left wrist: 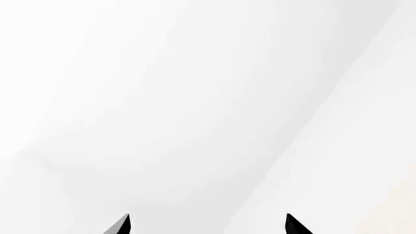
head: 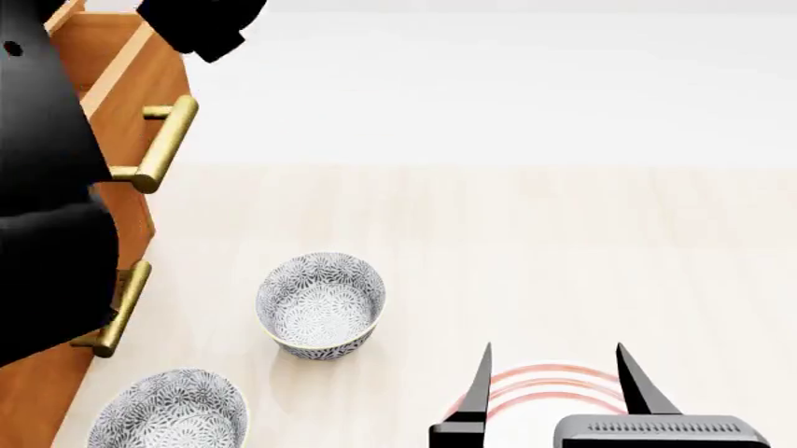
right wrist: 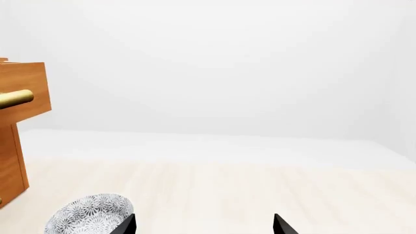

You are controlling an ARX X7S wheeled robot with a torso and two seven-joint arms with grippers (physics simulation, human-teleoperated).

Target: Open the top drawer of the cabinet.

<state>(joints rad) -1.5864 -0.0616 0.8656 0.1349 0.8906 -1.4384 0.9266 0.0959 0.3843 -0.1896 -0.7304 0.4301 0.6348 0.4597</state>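
Closest to the head camera, at the near edge and right of centre, the right gripper (head: 550, 378) points away over a pale wooden floor (head: 561, 252). Its two black fingers (head: 480, 383) stand well apart, so the jaws are wide and hold nothing. Between and beneath the fingers lies a white plate with red rings (head: 554, 385), only partly visible.

To the left, on the floor, sits a grey patterned bowl (head: 320, 304), upright and empty. A second grey patterned bowl (head: 168, 411) sits nearer and further left, cut off by the picture's near edge, just beside the cabinet (head: 32, 392).

The cabinet, of orange-brown wood, runs along the far left of the head view. The top drawer (head: 125, 70) juts out to the right past the front below it, so it is pulled open. Its brass bar handle (head: 166, 145) sits on the drawer front, with nothing gripping it. A lower brass handle (head: 121, 308) shows beneath.

The black left arm (head: 44, 187) covers much of the cabinet at the left edge. In the left wrist view, the left gripper (left wrist: 208, 224) shows only two dark fingertips (left wrist: 295, 225) set well apart against a blank white wall (left wrist: 195, 97); its jaws are wide and empty.

In the right wrist view, the drawer and handle end appear at one edge, apart from the gripper.
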